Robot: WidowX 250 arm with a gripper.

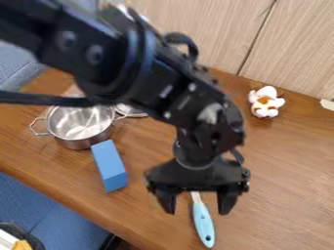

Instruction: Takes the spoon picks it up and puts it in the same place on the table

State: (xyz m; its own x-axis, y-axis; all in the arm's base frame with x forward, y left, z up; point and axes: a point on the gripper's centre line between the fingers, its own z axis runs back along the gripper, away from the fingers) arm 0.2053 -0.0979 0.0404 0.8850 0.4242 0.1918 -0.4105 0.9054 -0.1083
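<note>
Over the tabletop [281,195], the pincer [198,210] hangs released and spread wide, probably to close across the spoon [203,225] from both sides.

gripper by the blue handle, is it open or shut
Open: the two fingers of the gripper stand wide apart, and the light blue handle of the spoon shows in the space between them.
</note>
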